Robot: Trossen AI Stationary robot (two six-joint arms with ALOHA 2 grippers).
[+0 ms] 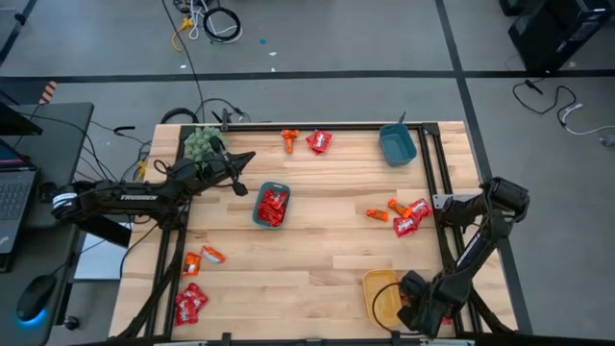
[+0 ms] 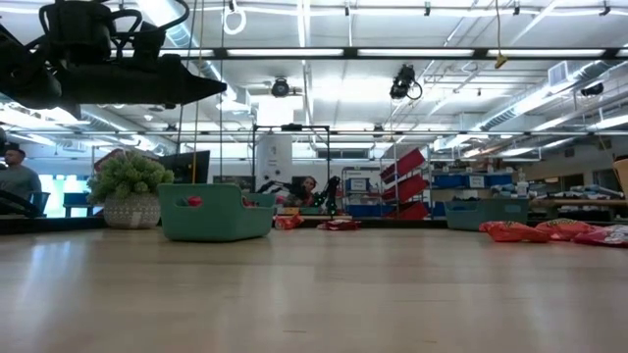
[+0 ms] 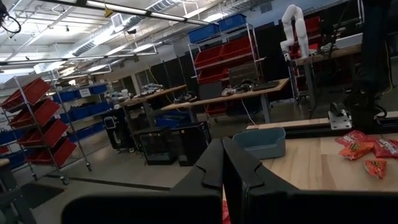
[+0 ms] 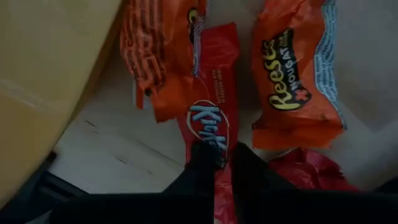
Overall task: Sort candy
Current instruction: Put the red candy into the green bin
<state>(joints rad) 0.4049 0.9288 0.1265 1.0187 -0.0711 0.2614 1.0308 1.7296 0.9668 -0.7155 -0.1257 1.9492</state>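
Observation:
My right gripper (image 4: 222, 155) is at the table's near right corner beside the yellow tray (image 1: 382, 293), shut on a red KitKat candy (image 4: 208, 93) that lies among orange Reese's candies (image 4: 298, 81). My left gripper (image 1: 245, 173) is shut, held high and level over the table's far left, close to the teal tray (image 1: 259, 197) that holds red candies. It also shows in the low view (image 2: 211, 88). A sliver of red shows low between its fingers (image 3: 211, 168); I cannot tell what it is. More candies lie at the right (image 1: 399, 216), far middle (image 1: 307, 141) and near left (image 1: 195, 284). My right gripper pinches the red KitKat wrapper at its near end (image 4: 210, 140) between its two fingers. The fingers come from above, pointing down, along the candy's length. The rest of the wrapper lies flat among the orange candies; whether it is lifted does not show.
A blue tray (image 1: 397, 144) stands at the far right corner and a fuzzy green plant (image 1: 200, 142) at the far left corner, just behind my left arm. Black frame rails run along the table's far and right edges. Bare wood lies in the table's middle.

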